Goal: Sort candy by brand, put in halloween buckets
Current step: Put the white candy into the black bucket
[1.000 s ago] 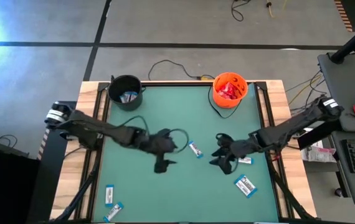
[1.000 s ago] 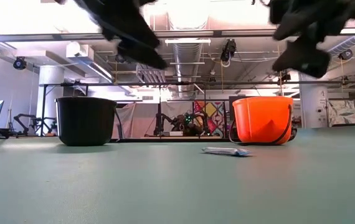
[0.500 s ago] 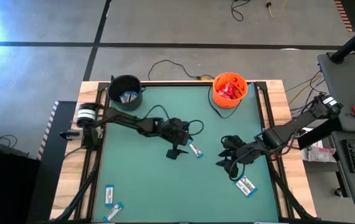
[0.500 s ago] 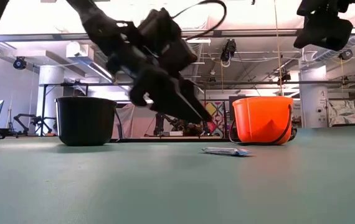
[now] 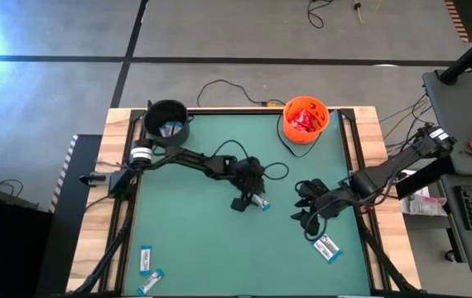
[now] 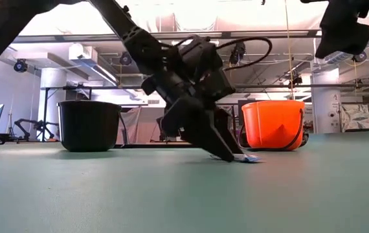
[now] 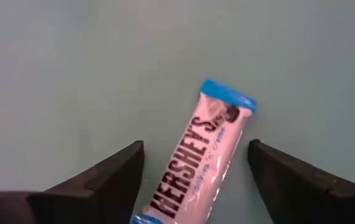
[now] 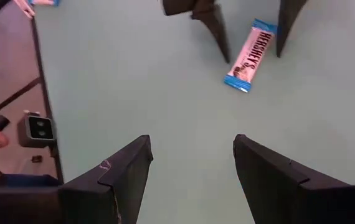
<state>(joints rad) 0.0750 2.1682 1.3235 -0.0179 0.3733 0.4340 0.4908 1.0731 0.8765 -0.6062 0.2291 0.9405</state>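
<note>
A white-and-blue candy bar (image 5: pixel 259 200) lies flat on the green table near its middle. My left gripper (image 7: pixel 196 144) is open and low over it, one finger on each side of the bar (image 7: pixel 196 165), pointing down at a slant (image 6: pixel 218 145). My right gripper (image 8: pixel 191 140) is open and hovers right of the bar (image 8: pixel 248 56), above the table (image 5: pixel 304 213). The black bucket (image 5: pixel 167 122) holds white-and-blue bars. The orange bucket (image 5: pixel 305 118) holds red packets.
Another white-and-blue bar (image 5: pixel 327 247) lies near the right edge below my right arm. Two more (image 5: pixel 145 258) (image 5: pixel 151 281) lie at the near left corner. Both buckets stand at the far edge. A cable (image 5: pixel 219 86) runs behind the table. A desk (image 5: pixel 468 141) stands to the right.
My left gripper has moved toward the table's right and come down, from left of the bar to straddling it with its fingertips close to the table. My right gripper has shifted a little toward the right edge. The bar has stayed in place.
</note>
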